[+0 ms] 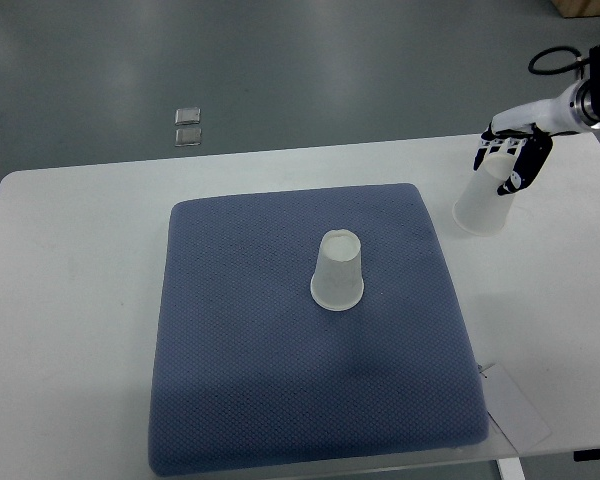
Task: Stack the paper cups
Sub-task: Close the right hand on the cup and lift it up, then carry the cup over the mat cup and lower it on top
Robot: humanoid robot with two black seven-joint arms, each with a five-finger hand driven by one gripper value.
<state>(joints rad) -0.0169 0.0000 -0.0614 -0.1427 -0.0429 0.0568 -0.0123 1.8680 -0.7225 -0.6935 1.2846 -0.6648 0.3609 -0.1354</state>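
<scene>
On the woven blue mat (280,400) stands a white cup (337,270); right-hand fingers (508,160) grip another cup (480,208).

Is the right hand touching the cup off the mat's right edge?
Touching. The top view shows the right hand with fingers wrapped over the upper end of the tilted paper cup.

One cup (337,271) upside down mid-cushion (230,380); another (480,208) right of it, seemingly off the cushion.
</scene>
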